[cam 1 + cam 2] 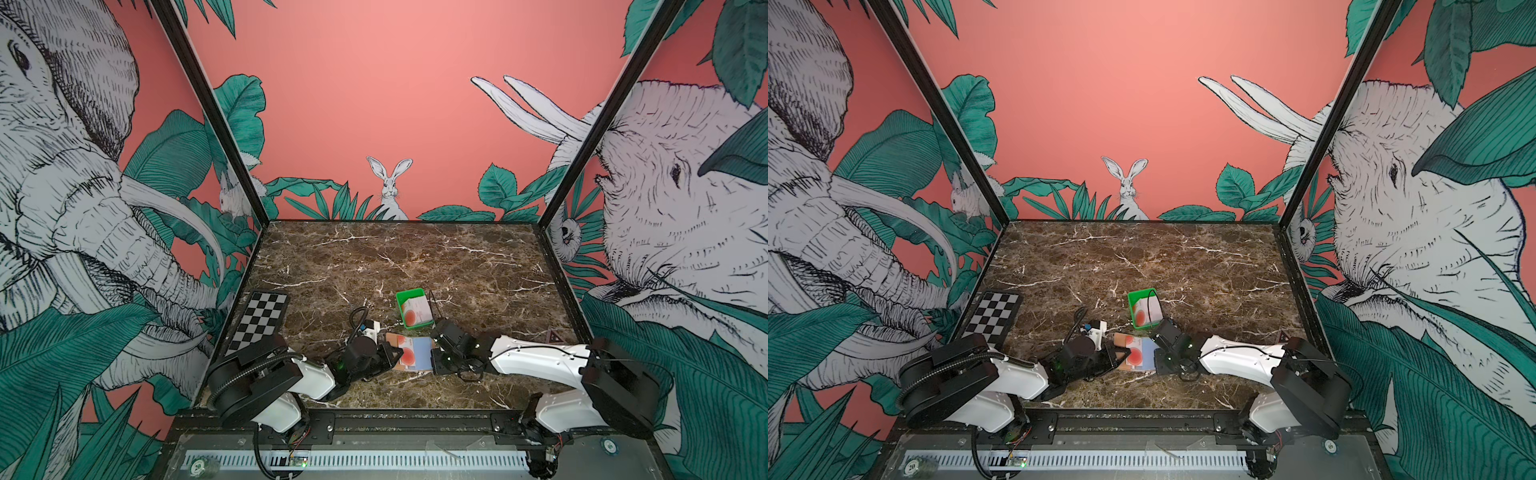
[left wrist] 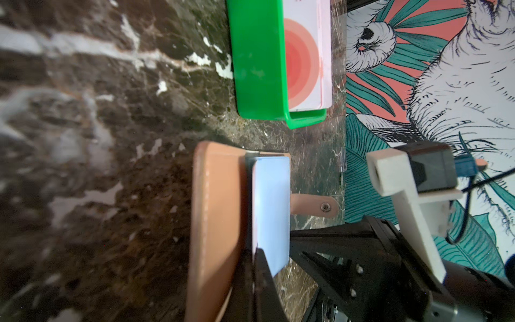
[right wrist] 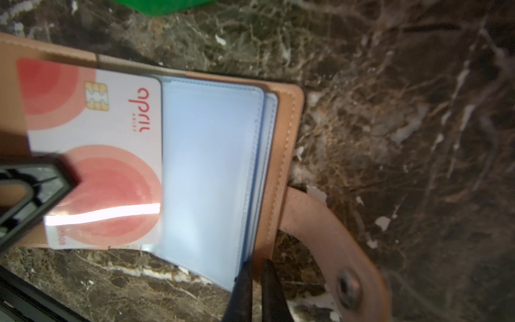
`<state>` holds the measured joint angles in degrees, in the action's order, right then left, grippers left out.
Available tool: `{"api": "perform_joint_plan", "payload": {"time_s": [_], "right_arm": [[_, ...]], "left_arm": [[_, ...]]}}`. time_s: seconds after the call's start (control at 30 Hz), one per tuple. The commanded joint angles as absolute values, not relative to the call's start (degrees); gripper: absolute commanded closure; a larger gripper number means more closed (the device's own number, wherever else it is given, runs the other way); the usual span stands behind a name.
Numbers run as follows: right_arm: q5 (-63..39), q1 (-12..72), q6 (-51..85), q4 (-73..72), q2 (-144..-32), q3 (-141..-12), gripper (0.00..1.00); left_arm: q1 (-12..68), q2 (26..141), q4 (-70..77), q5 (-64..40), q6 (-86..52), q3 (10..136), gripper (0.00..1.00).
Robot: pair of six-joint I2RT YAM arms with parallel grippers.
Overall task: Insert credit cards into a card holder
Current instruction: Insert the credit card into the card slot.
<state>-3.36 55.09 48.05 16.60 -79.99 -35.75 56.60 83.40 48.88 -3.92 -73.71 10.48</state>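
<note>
Though your left gripper [image 1: 397,356] is pinched fully together, what it pinches is hard to read. In the right wrist view its black tip overlaps the middle of one edge of the white credit card [image 3: 97,133]. In its own wrist view a thin pale edge runs between the fingers [image 2: 263,278], so it appears to grip that card by its edge.

The card, printed with two red-orange circles and a chip, lies flat on the open card holder [image 3: 288,133]. It covers the tan half nearer your left arm, and one edge meets the pale blue plastic sleeve [image 3: 209,167] on the other half.

Your right gripper [image 3: 256,267] comes in from the opposite side with its jaws nearly together. It nips the holder's outer edge at the corner of the sleeves. Beside it, the strap [image 3: 315,220] with its snap stud [image 3: 347,287] curls onto the marble tabletop [image 1: 374,257].

Just beyond the holder, and apart from it, stands the green tray [image 1: 409,292]. More cards [image 1: 417,311] of the same pattern lean inside it. A checkerboard [image 1: 259,322] lies well off on your left arm's side.
</note>
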Motion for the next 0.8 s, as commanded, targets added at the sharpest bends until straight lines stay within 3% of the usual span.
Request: {"api": "perform_joint_plan", "payload": {"time_s": [0.0,0.2,0.77], "right_arm": [[-2.19,55.48,48.43,16.01,-81.59,-34.8,0.91],[-2.5,55.58,48.67,15.29,-82.39,-34.68,0.92],[-2.55,55.55,48.6,14.74,-82.98,-34.55,0.92]], "left_arm": [[57.04,80.71,44.33,-2.64,-74.38,9.13,1.0],[57.04,79.81,41.02,-3.93,-74.0,10.87,1.0],[57.13,87.54,50.69,-5.81,-75.51,10.9,1.0]]}}
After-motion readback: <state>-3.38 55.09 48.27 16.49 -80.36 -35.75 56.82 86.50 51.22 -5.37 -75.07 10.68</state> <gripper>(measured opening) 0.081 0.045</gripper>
